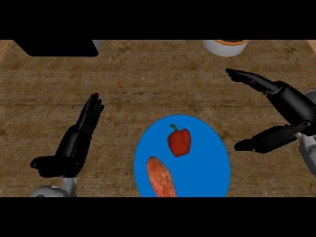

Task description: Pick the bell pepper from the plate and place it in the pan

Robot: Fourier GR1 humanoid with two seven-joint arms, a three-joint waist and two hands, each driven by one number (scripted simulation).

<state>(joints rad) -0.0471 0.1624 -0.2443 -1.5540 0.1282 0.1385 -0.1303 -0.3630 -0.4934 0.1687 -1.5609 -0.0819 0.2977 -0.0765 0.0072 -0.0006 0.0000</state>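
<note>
A red bell pepper point(179, 141) with a green stem lies on the blue plate point(208, 171) at the lower middle of the counter. My right hand point(293, 109) hovers to the right of the plate, open, fingers stretched toward the far side and thumb pointing at the plate's edge; it touches nothing. At the lower left my left hand point(78, 139) rests open, fingers up. A black box-like object shows partly at the far left edge of the counter.
An orange-red sausage-like item point(160, 178) lies on the plate below the pepper. A white cup or bowl with an orange rim point(225, 47) stands at the far right. Wooden borders run along both sides of the counter.
</note>
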